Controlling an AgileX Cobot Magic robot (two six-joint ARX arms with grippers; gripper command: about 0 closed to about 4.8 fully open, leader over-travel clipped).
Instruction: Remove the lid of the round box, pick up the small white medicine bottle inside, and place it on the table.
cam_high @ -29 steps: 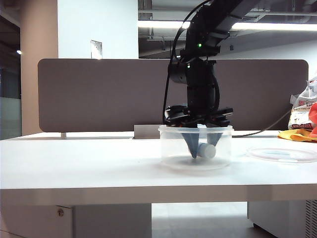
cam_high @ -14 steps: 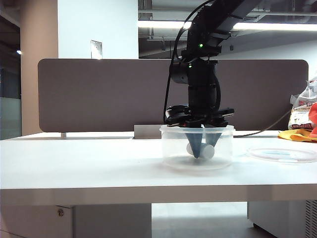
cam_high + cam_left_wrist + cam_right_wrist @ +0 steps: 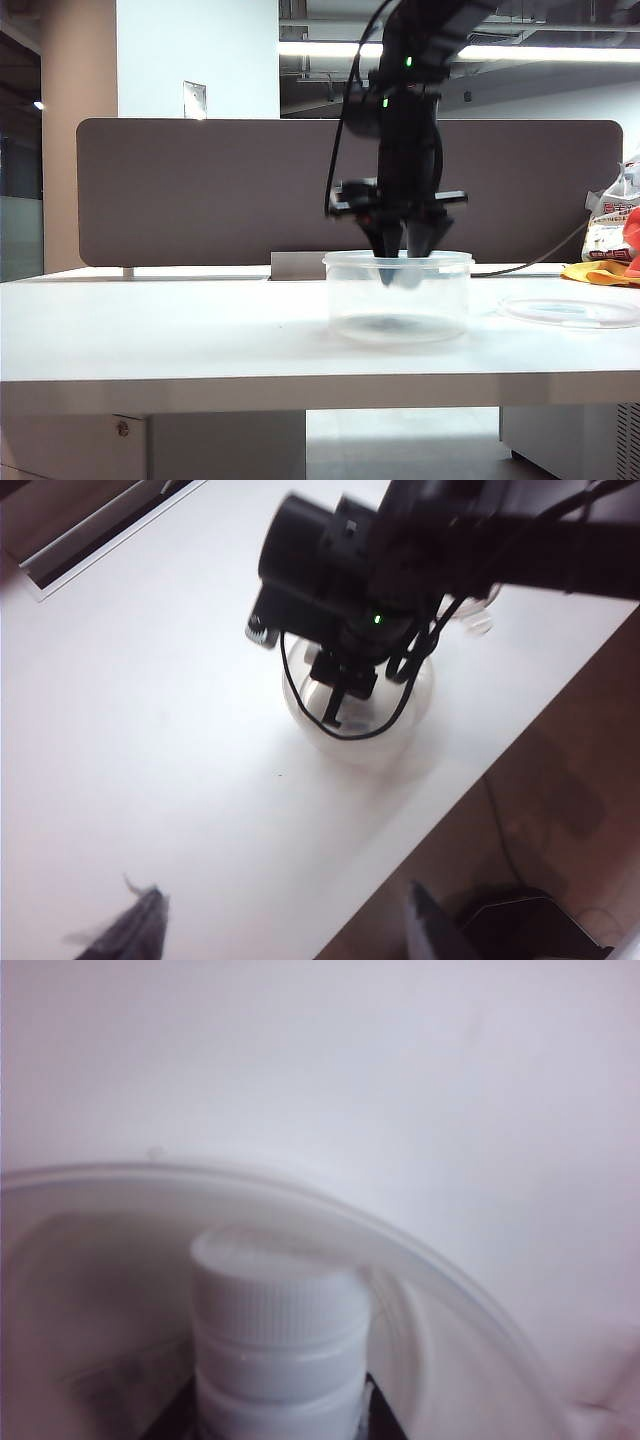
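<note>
The right end effector [image 3: 402,262] is reaching down into the open round box [image 3: 398,298] at mid-desk [image 3: 160,330], pinching the small white medicine bottle [image 3: 278,1345] between its fingers. The lid [image 3: 570,312] is lying to the right. The left end effector [image 3: 280,930] is hanging spread wide, well apart.

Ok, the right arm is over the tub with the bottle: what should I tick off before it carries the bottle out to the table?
1. Lid off, lying on the table: ok.
2. Right gripper jaws shut on the small white medicine bottle: ok.
3. Bottle above the round box rim: not ok, cap sits about level with it.
4. Left gripper open, away from the box: ok.
5. Grip firmness: cannot tell.
</note>
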